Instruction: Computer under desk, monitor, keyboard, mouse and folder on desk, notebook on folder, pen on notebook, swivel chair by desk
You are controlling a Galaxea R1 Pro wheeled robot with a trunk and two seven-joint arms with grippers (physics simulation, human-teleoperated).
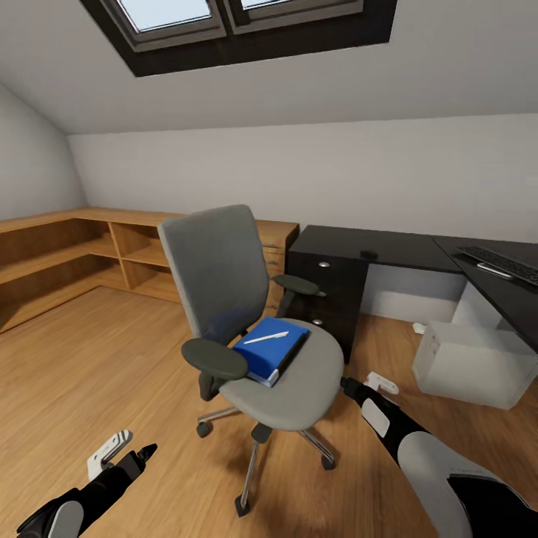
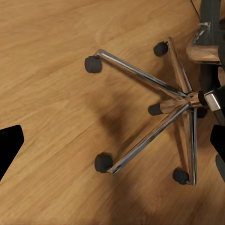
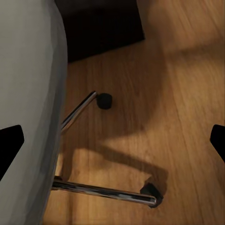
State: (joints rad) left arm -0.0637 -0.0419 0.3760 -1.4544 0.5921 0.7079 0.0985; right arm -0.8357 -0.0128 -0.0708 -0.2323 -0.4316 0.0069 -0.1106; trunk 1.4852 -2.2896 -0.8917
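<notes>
At frame centre the folder (image 1: 270, 349) and pen (image 1: 266, 338) are carried on the swivel chair (image 1: 246, 314); both the left gripper (image 1: 123, 452) and the right gripper (image 1: 371, 384) are seen spread, ungrasping

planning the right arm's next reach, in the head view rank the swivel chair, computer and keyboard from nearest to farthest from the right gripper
1. swivel chair: nearest, its seat edge is just beside the right gripper, on the robot's left of it.
2. computer: next, on the floor to the right, by the desk.
3. keyboard: farthest, up on the desk at the right edge.
</notes>
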